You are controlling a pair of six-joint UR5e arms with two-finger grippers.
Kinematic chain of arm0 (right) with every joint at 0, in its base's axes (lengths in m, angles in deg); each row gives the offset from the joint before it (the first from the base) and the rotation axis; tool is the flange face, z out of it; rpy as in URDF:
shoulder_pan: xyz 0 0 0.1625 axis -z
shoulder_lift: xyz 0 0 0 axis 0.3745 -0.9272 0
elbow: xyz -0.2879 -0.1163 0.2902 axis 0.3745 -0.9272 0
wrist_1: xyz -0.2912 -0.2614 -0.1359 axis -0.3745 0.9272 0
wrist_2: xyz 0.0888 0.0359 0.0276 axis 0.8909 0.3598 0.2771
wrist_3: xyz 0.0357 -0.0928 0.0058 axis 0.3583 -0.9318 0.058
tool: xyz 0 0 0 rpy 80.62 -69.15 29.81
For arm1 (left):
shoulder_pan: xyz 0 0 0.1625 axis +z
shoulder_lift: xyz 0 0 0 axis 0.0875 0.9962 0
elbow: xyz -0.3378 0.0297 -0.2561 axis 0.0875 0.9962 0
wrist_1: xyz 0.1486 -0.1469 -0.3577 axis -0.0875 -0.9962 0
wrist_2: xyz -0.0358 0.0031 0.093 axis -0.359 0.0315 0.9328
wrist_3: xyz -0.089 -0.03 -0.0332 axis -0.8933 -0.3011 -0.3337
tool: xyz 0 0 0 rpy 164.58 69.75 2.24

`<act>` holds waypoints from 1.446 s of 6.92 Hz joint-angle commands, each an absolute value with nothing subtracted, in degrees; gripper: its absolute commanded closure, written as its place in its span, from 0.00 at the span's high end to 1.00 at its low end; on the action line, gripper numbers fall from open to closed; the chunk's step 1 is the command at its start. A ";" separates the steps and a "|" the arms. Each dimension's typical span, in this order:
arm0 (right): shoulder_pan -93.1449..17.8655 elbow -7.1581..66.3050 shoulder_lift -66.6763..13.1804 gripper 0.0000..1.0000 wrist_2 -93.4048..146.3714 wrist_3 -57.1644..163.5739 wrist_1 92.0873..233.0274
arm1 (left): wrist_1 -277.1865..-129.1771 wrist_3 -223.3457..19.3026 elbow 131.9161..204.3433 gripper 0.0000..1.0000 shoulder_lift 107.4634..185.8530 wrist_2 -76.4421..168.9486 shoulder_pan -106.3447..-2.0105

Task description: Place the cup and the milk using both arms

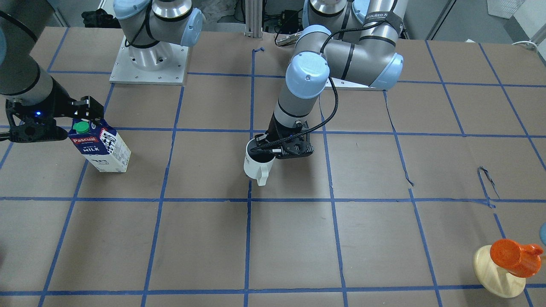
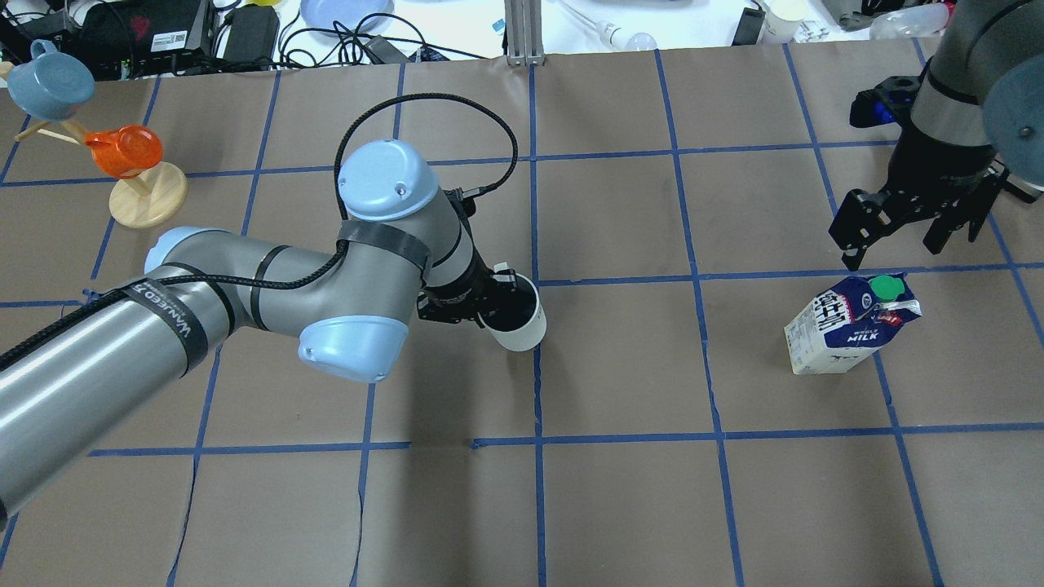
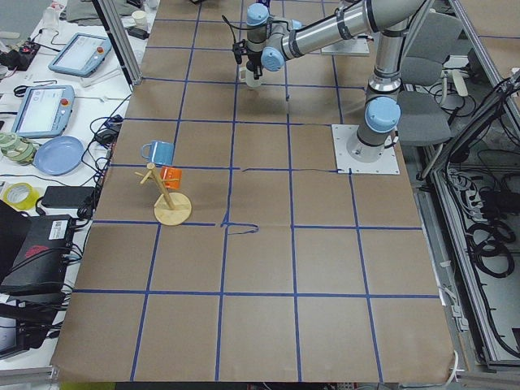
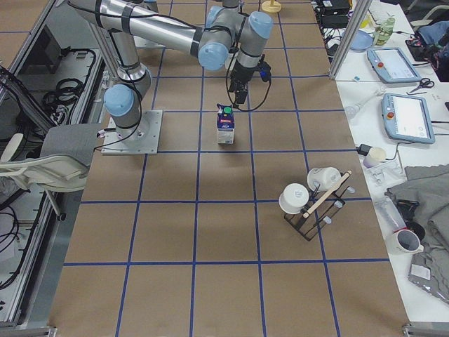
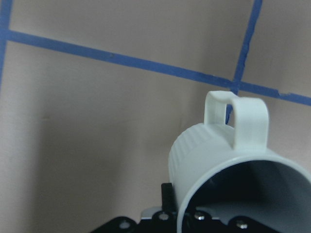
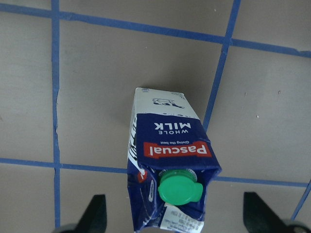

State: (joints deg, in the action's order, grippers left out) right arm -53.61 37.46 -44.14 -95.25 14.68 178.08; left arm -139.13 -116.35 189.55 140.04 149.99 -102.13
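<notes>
The white cup (image 2: 519, 322) is near the table's middle, its handle pointing away from the robot. My left gripper (image 2: 489, 303) is shut on the cup's rim, one finger inside the dark interior; the cup also shows in the front view (image 1: 259, 164) and the left wrist view (image 5: 218, 160). I cannot tell whether the cup touches the table. The milk (image 2: 848, 326) stands upright on the table at the right, green cap on top. My right gripper (image 2: 895, 236) is open just above and behind it, empty. In the right wrist view its fingertips (image 6: 95, 213) flank the milk (image 6: 167, 155).
A wooden mug tree (image 2: 147, 200) with an orange mug (image 2: 122, 151) and a blue mug (image 2: 50, 80) stands at the far left. A rack with white cups (image 4: 309, 200) shows in the exterior right view. The arm bases (image 1: 149, 55) stand at the robot's edge.
</notes>
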 commanded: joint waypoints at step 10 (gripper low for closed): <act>-50.96 46.71 -45.18 0.46 -94.45 13.15 185.74 | -161.36 -95.75 174.76 1.00 132.54 153.04 -87.57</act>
State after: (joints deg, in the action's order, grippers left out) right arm -50.96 46.67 -45.12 -94.46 12.97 185.80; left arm -152.37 -107.35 179.27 135.28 153.09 -93.03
